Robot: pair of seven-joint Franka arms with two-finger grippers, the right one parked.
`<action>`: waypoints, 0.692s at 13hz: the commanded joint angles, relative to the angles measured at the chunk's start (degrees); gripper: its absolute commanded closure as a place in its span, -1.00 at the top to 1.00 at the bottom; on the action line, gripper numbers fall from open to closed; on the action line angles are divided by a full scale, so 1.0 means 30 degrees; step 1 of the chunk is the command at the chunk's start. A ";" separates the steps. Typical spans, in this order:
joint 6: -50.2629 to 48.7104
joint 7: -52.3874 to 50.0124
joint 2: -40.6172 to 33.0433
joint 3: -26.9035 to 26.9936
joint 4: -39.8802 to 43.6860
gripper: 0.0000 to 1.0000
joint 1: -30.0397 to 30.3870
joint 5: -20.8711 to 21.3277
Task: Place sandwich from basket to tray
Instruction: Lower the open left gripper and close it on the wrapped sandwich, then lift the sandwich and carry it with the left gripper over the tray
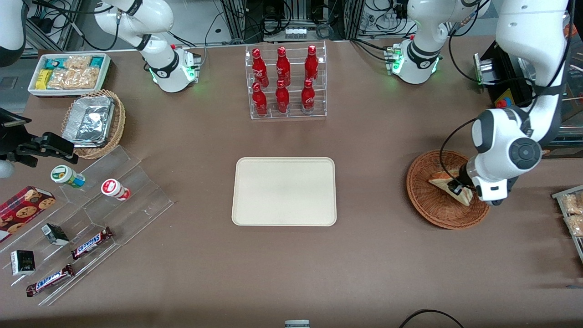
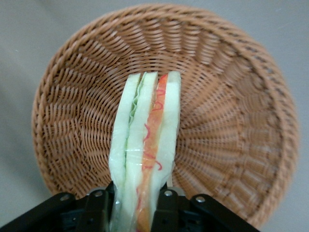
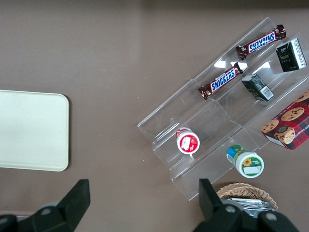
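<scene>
The hand [image 2: 134,205] grips the sandwich [image 2: 145,150] over the basket [image 2: 231,121].

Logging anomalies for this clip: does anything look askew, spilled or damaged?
Nothing stands out. The claw is shut on the sandwich, over the basket; the tray lies flat and bare.

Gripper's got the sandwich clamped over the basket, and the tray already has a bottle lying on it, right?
Not quite. The gripper does have its jaws shut on the sandwich over the basket, but the tray holds nothing; the front view shows this. The bottles stand in their clear rack.
</scene>
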 commanded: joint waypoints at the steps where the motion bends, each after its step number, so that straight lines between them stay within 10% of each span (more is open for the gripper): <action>1: -0.1893 -0.0120 -0.0234 -0.0116 0.2484 -0.53 -0.1224 0.0202; 9: -0.2277 -0.0061 0.3982 -0.0319 0.8029 -0.53 -0.7347 0.0026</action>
